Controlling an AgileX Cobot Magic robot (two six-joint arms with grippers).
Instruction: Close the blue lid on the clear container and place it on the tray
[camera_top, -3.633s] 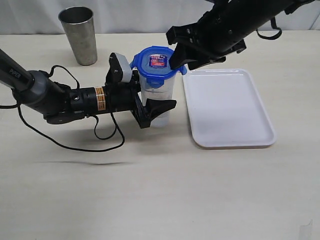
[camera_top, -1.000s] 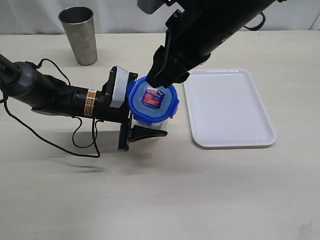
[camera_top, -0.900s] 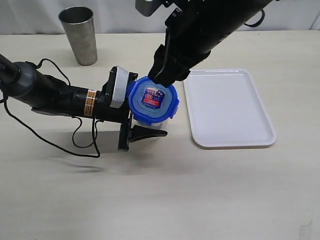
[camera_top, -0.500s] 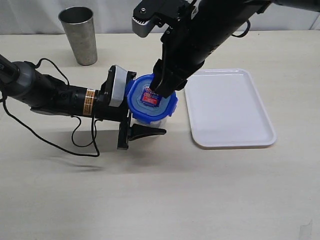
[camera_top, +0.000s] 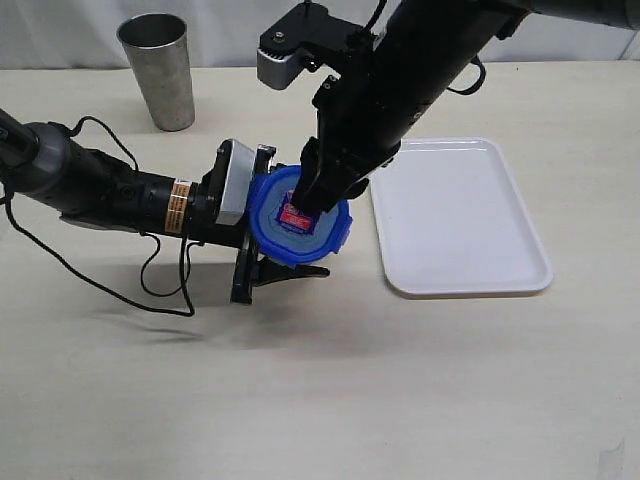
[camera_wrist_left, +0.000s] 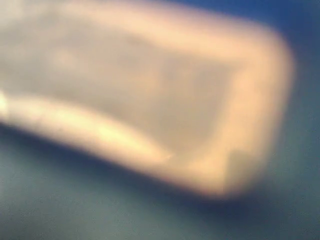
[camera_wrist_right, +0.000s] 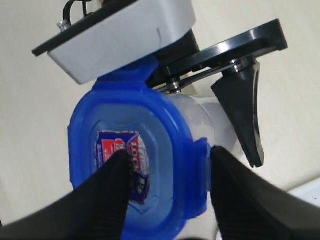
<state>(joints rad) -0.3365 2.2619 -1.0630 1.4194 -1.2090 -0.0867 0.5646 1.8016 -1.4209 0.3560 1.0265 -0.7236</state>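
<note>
Just beneath right pincer sits the blue lid.

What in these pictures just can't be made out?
- Left wrist view: wholly blurred, only pale and blue smears.
- Exterior view: the tall clear plastic container is almost entirely hidden beneath the rounded blue plastic lid.
- Right wrist view: the right gripper covers part of the lid's sticker; its print is too small.

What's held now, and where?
Left gripper holds the clear container by its wall, under the blue lid. Right gripper open, straddling a lid flap.
</note>
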